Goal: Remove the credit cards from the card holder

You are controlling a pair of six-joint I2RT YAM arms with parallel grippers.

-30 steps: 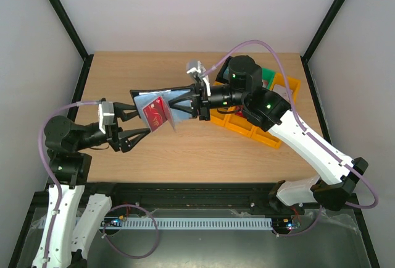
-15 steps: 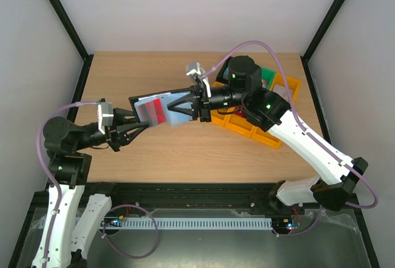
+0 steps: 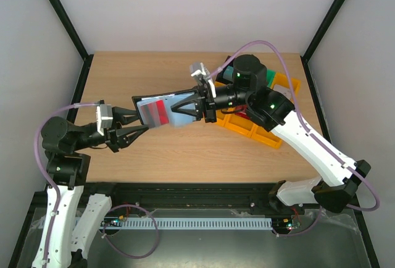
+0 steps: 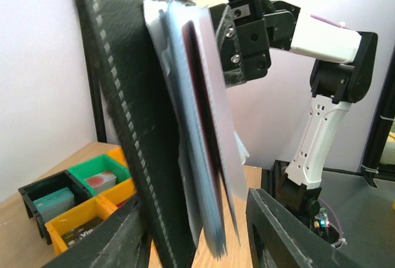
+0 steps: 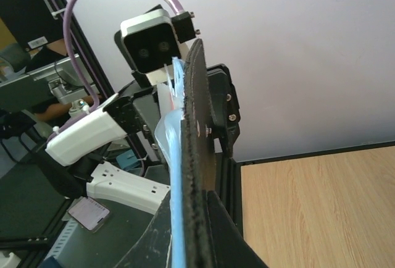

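Note:
My right gripper (image 3: 179,108) is shut on the black card holder (image 3: 163,93) and holds it open in the air above the table, its cards facing the top camera. A red credit card (image 3: 159,111) and a pale one (image 3: 144,112) sit in its blue-grey inner face. My left gripper (image 3: 141,123) is open just left of and below the holder. In the left wrist view the holder (image 4: 123,126) and the card edges (image 4: 207,132) hang between my spread fingers (image 4: 278,231). The right wrist view shows the holder (image 5: 199,132) edge-on.
Yellow bins (image 3: 247,129) and a green bin (image 3: 270,75) stand at the right of the wooden table (image 3: 123,70), under the right arm. The left wrist view shows green (image 4: 99,172), yellow (image 4: 80,218) and black (image 4: 46,194) bins with small blocks.
The red card stuck out tilted a second ago; it now lies straight in the holder. The right gripper has carried the holder slightly right. The left gripper has closed partway.

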